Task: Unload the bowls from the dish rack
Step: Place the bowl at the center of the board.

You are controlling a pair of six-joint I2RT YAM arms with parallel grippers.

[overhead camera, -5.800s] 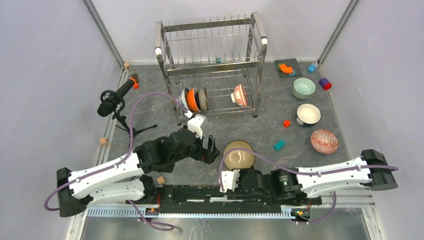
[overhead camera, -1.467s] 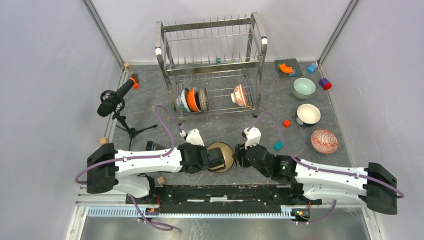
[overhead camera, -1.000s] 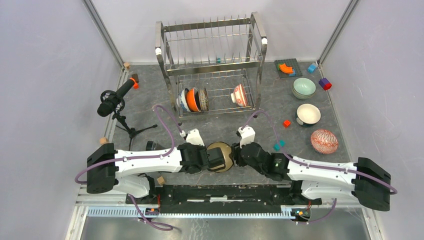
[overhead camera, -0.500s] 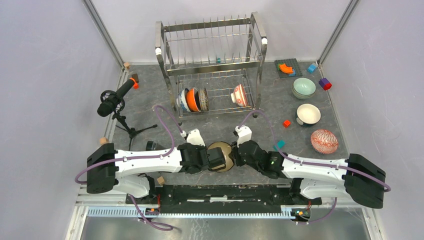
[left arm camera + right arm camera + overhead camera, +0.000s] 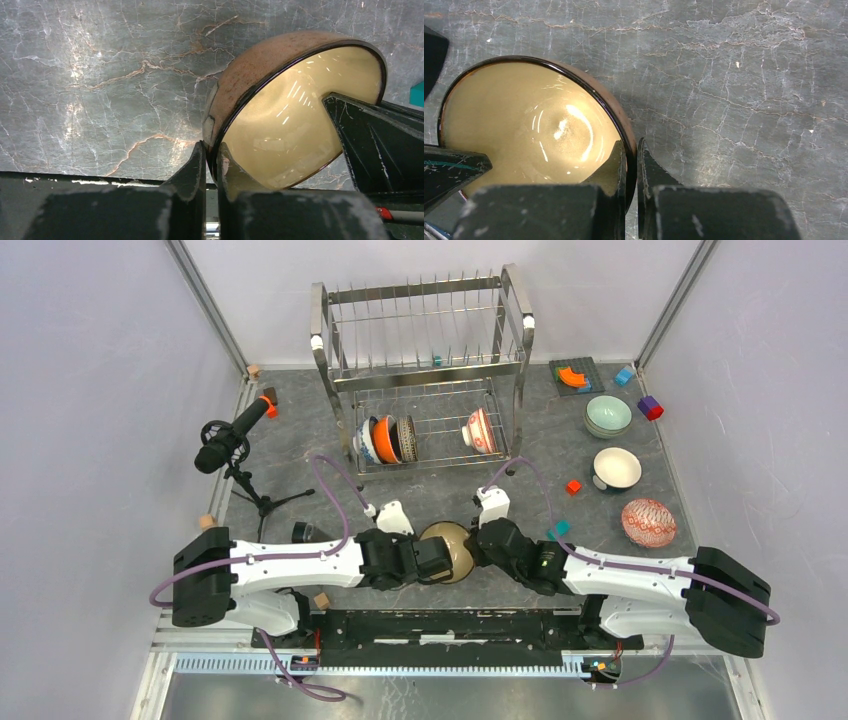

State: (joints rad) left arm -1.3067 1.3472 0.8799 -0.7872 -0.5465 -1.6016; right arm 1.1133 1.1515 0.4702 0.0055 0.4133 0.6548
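Bowl: brown-gold bowl (image 5: 447, 548), tilted, between 2 grippers
Left: left gripper (image 5: 211, 150) pinches left rim
Right: right gripper (image 5: 631, 150) pinches opposite rim

Brown-gold bowl (image 5: 450, 540) rim partly hidden under left tool (image 5: 436, 559), right tool (image 5: 476, 542); racked bowls (image 5: 388, 439) overlap, count unclear.

Bright, even overhead light is glinting inside the glossy brown-gold bowl (image 5: 559, 125) and streaking the marbled tabletop (image 5: 75, 75) at the wrist frame's left.
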